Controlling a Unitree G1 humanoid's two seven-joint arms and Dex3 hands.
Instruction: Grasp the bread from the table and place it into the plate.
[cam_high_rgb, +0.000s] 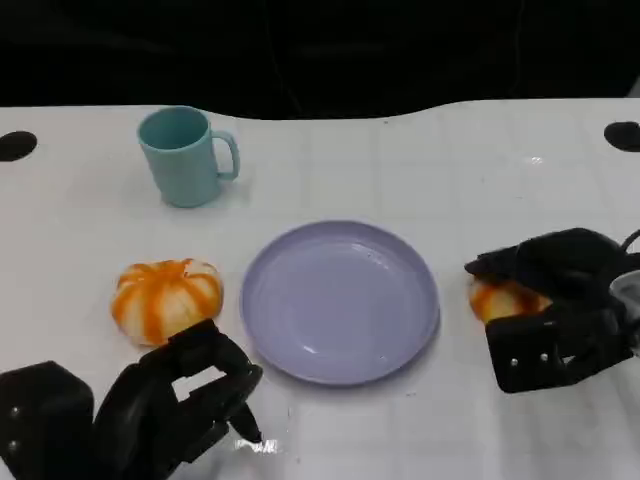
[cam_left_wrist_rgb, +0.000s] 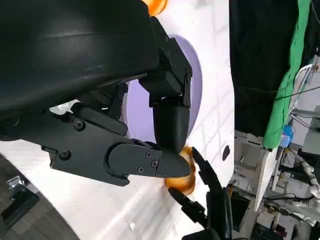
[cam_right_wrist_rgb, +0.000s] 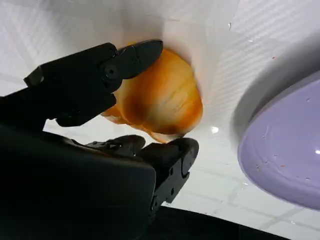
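Observation:
A round orange-and-white bread (cam_high_rgb: 503, 300) lies on the white table just right of the lilac plate (cam_high_rgb: 340, 300). My right hand (cam_high_rgb: 555, 310) is closing around it; in the right wrist view one finger (cam_right_wrist_rgb: 135, 55) lies over the bread (cam_right_wrist_rgb: 160, 100) and the others are by its opposite edge, with the bread still on the table. A second striped bread (cam_high_rgb: 165, 298) sits left of the plate. Just in front of this second bread, my left hand (cam_high_rgb: 185, 400) has its fingers curled in on nothing. The plate has nothing on it.
A teal mug (cam_high_rgb: 185, 155) stands at the back left, handle to the right. In the left wrist view the plate (cam_left_wrist_rgb: 196, 90) lies beyond my own fingers (cam_left_wrist_rgb: 170, 125), with the right hand (cam_left_wrist_rgb: 210, 195) and its bread (cam_left_wrist_rgb: 184, 181) behind. The table's far edge meets a dark background.

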